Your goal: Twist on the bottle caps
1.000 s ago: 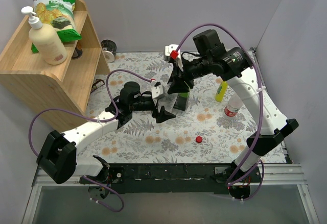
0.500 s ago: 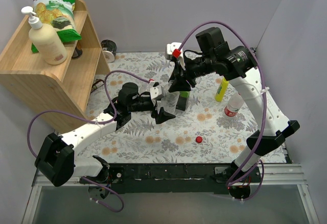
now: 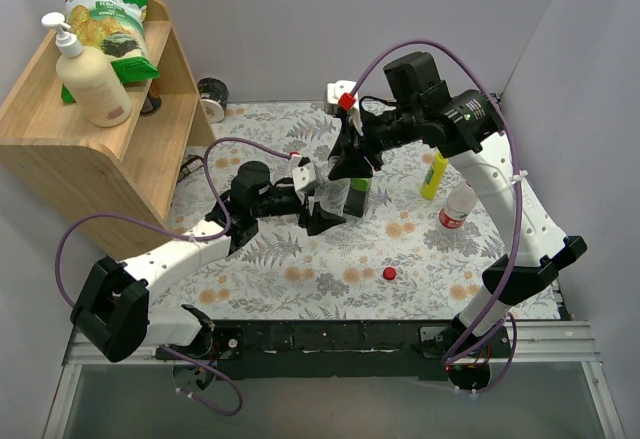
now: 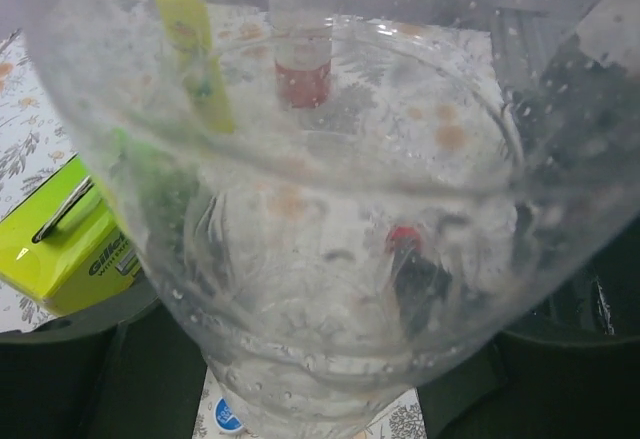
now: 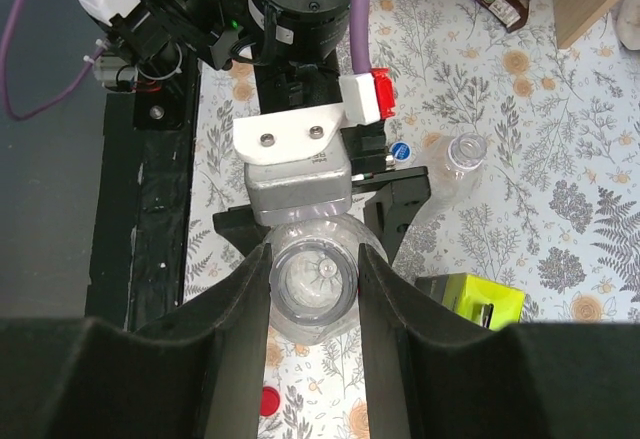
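Overhead, right pincer point(image 5: 314, 271) pinches the neck of the clear bottle point(image 4: 330, 259).

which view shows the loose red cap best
Top external: the red cap lies unobstructed on the table. Right wrist shows it small near the bottom edge; left wrist only a red blur through the bottle.

Change: my left gripper point(image 3: 325, 201) moves in.
It now straddles the clear bottle point(image 5: 315, 279); a second ago it sat just short.

The floral table point(image 3: 330, 281) bears a red cap point(image 3: 390, 273) and labelled bottle point(image 3: 456, 206).
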You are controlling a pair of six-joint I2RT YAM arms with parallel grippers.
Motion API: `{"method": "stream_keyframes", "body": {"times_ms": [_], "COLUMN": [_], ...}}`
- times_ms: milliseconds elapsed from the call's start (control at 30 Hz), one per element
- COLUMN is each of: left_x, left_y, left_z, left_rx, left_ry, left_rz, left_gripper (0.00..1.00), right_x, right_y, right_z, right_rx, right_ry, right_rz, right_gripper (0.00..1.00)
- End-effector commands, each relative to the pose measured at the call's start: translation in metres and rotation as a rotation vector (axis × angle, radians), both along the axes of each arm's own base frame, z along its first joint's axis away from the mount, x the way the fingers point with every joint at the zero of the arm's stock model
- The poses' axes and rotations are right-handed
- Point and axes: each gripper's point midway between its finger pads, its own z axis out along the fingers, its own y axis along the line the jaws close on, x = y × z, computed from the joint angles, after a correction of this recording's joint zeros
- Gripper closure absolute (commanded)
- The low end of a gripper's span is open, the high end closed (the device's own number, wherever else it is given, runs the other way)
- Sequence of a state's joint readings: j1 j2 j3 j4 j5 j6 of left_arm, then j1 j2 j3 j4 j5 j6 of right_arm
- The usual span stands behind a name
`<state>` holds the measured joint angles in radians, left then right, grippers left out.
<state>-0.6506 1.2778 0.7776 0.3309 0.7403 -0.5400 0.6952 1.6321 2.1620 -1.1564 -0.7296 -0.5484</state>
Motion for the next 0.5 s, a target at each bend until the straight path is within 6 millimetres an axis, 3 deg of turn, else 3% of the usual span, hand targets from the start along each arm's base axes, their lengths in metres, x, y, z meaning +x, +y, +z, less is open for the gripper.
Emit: {"method": "stream_keyframes", "body": {"times_ms": [0,133,167,200,267,300,333,400,433,467], "left_x": [-0.003,-0.007,-0.006,-0.007,-0.004,-0.004,-0.003,0.002,0.002,0.004], "left_y": [-0.003,-0.002,-0.001,0.002,0.005,0.007,0.011,0.017,0.021,0.024], "left_z": [0.0,-0.005,-0.006,-0.007,-0.007,-0.002,-0.005,-0.003,-0.002,-0.001], "left_rx": [-0.006,0.008,0.011,0.012,0.012,0.006,0.016,0.025,0.039,0.045], "left_ry": [0.006,0.019,0.019,0.023,0.023,0.015,0.03,0.032,0.033,0.032], "left_rz": [-0.019,-0.029,-0.02,-0.011,0.023,0.036,0.048,0.075,0.086,0.1], "left_gripper": [0.38,0.58,0.76,0.84,0.89,0.87,0.87,0.86,0.86,0.86], "right_x": [-0.008,-0.007,-0.006,-0.005,0.0,0.002,0.005,0.017,0.024,0.035], "right_y": [0.008,0.01,0.01,0.01,0.009,0.009,0.008,0.004,0.0,-0.004], "right_z": [0.021,0.022,0.021,0.018,0.01,0.008,0.008,0.017,0.028,0.039], "right_rx": [0.081,0.088,0.086,0.078,0.055,0.046,0.042,0.036,0.054,0.077], "right_ry": [-0.007,-0.005,-0.009,-0.003,0.004,0.006,0.008,-0.048,-0.083,-0.125], "right_rz": [0.044,0.047,0.044,0.04,0.011,-0.002,-0.024,-0.093,-0.132,-0.185], "right_gripper": [0.99,0.99,0.99,0.99,0.94,0.84,0.63,0.37,0.28,0.27]}}
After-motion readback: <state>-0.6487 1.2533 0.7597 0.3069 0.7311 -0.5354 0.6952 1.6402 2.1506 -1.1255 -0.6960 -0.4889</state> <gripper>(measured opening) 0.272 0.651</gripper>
